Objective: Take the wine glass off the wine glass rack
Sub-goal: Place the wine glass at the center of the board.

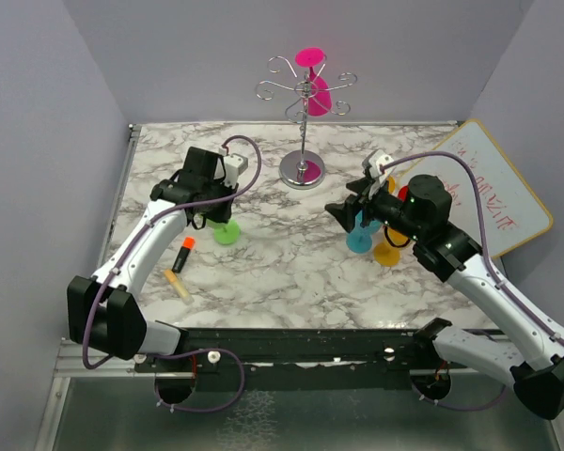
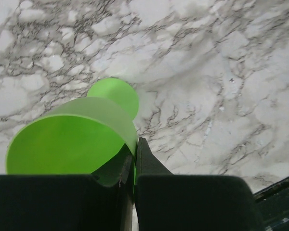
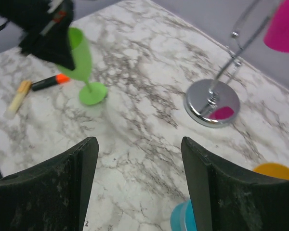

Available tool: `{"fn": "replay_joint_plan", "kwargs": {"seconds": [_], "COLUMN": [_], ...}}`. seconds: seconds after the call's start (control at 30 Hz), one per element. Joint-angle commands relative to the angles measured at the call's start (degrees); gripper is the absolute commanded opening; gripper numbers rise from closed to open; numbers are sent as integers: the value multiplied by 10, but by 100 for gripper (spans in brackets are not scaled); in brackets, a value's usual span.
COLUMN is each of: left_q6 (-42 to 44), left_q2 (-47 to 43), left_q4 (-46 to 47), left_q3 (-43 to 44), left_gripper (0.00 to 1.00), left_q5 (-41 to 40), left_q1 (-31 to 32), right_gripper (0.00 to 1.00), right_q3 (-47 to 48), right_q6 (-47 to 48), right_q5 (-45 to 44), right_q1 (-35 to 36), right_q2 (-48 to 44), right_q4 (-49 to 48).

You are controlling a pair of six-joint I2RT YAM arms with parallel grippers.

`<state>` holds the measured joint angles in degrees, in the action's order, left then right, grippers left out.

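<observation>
At 12 o'clock on the desk (image 1: 263, 272), the wine glass rack (image 1: 303, 113) has a pink wine glass (image 1: 317, 89) hanging bowl-down. Over at 9, the left end effector (image 2: 135, 149) is pinched on the rim of a green wine glass (image 2: 72, 139), foot seemingly on the marble. I'd settle it flat before letting go. The right end effector (image 3: 138, 144) is open at 3, holding nothing.

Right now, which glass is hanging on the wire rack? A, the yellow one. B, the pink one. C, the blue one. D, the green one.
B: the pink glass hangs upside down from the rack, while the green glass is pinched at its rim by the left gripper, and the blue glass and yellow glass stand on the table by the open right gripper.
</observation>
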<state>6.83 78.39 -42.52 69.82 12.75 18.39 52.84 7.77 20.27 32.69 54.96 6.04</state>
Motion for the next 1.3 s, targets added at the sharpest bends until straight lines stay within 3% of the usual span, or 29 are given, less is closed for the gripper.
{"fn": "replay_joint_plan", "kwargs": {"seconds": [0.0, 0.1, 0.3, 0.43, 0.57, 0.67, 0.73, 0.8, 0.83, 1.0, 1.17, 1.27], "left_q6": [-32, -32, -27, -22, -20, -25, -25, -22, -22, -24, -27, -29], "left_q2": [7, 14, 4, -5, 23, 37, 37, 34, 33, 33, 21, 13], "left_q4": [17, 18, 18, 20, 18, 13, 12, 12, 12, 7, 3, 0], "left_q3": [-31, -37, -44, -49, -42, -35, -32, -28, -27, -17, 4, 19], "left_gripper": [0, 0, 0, 0, 0, 2, 13, 40, 44, 50, 68, 73], "left_q5": [-110, -131, -175, -163, -101, -122, -117, -94, -87, -94, -98, -102], "left_q1": [-4, -9, -45, -55, -55, -55, -56, -56, -56, -56, -57, -57], "right_gripper": [75, 76, 77, 77, 77, 77, 77, 79, 79, 81, 81, 81], "right_q3": [47, 62, 75, 102, 102, 101, 99, 98, 101, 117, 118, 117], "right_q6": [-117, -156, -204, -215, -218, -220, -219, -217, -212, -209, -210, -211], "right_q5": [-264, -319, -331, -356, -362, -358, -359, -356, -343, -308, -316, -313], "right_q1": [3, 3, 3, 3, 3, 2, 2, 2, 3, 2, 3, 2], "right_q2": [21, 22, 30, 51, 56, 51, 47, 45, 46, 61, 70, 72], "right_q4": [24, 43, 53, 91, 96, 98, 99, 100, 103, 118, 119, 120]}}
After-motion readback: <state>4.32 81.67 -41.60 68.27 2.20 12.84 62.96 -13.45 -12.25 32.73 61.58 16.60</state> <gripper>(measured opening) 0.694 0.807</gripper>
